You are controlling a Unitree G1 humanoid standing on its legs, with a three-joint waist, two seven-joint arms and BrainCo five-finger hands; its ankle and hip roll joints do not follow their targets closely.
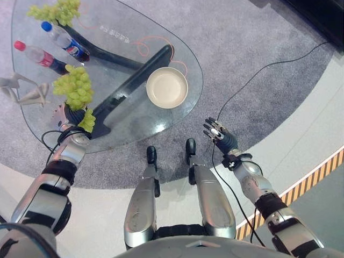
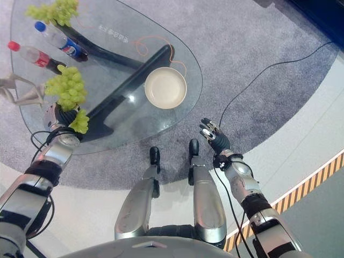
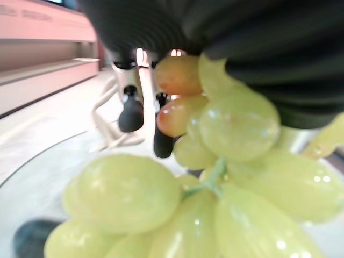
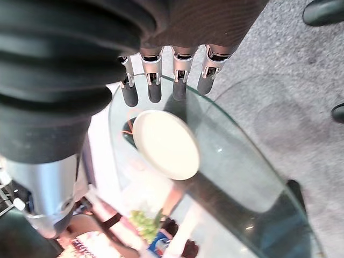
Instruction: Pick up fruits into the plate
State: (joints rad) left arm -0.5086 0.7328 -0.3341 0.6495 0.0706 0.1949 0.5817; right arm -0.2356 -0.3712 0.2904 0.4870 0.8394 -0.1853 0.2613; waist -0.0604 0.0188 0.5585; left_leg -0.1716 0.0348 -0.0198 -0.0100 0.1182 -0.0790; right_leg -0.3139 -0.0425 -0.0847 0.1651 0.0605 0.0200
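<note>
Left hand (image 1: 69, 114) sits at the near left edge of the glass table (image 1: 177, 110), its fingers closed around a bunch of green grapes (image 1: 75, 88) that rises above the dark wrist cover, with a few grapes hanging beside the wrist. From my remote seat I judge the hold as the main risk: the bunch is loose and top-heavy, so a quick swing toward the plate (image 1: 167, 87) could shake grapes off or let the stem slip, and fallen fruit could roll off the curved glass onto the carpet. Just left of the hand stands a pale stand-like object (image 1: 24, 91) that the arm could clip. Behind it stand two bottles (image 1: 51, 47), and a second grape bunch (image 1: 56, 12) waits at the far end. Further right, the cream plate rests empty on the glass near the table's right edge. Right hand (image 1: 217, 132) hovers off the table, over the carpet, fingers straight and relaxed, holding nothing. In the left wrist view, grapes crowd the lens, so I cannot see how securely the fingers (image 3: 130, 112) grip.
</note>
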